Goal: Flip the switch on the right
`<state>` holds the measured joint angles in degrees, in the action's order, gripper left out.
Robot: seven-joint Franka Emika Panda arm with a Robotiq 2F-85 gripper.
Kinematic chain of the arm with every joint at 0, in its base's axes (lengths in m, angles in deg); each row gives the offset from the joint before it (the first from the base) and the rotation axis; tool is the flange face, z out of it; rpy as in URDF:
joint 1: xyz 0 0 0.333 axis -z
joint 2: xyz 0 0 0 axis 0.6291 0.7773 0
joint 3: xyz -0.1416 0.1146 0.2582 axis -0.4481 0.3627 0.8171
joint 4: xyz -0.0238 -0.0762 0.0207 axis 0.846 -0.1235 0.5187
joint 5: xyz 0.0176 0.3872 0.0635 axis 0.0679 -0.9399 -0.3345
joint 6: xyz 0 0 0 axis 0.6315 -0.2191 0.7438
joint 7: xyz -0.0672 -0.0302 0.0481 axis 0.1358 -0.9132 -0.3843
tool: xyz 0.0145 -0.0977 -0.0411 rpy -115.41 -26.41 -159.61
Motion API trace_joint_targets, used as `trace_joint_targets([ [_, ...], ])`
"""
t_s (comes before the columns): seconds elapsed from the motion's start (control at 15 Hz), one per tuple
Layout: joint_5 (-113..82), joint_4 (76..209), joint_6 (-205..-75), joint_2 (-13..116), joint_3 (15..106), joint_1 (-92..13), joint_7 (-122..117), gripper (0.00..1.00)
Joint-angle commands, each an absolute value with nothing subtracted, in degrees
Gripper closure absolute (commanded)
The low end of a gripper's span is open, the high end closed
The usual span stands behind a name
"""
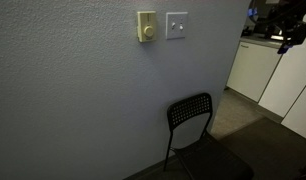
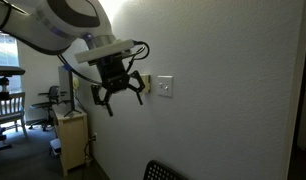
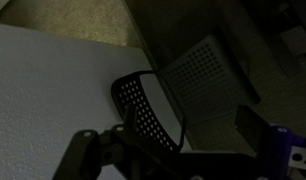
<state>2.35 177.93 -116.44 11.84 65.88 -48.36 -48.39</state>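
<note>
Black chair [image 1: 191, 115] below switch [image 1: 176, 25] and knob plate [image 1: 146, 27]

The switch [image 1: 176, 25] sits right of the knob plate [image 1: 146, 27], above the chair [image 1: 190, 112].

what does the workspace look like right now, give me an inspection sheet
surface: pale textured wall, carrying two plates side by side
job's things: white switch plate, the right one of the pair, two small toggles side by side, nothing touching it
clutter: cream plate with a round knob just left of the switch plate; black perforated chair against the wall below
grippers: gripper open, empty, in the air at about switch height, off the wall
cables: black cable looped beside the wrist
surroundings: white cabinets past the wall corner; dim room
</note>
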Motion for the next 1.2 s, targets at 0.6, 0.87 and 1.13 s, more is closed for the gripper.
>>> trace_joint_targets([
  [0.6,1.7,156.8,-125.1,32.4,68.6,-47.5,-77.1,0.00],
  [0.87,0.8,153.0,-125.4,35.7,68.8,-47.5,-81.1,0.00],
  [1.13,4.5,157.9,-131.2,35.5,69.2,-47.6,-72.2,0.00],
])
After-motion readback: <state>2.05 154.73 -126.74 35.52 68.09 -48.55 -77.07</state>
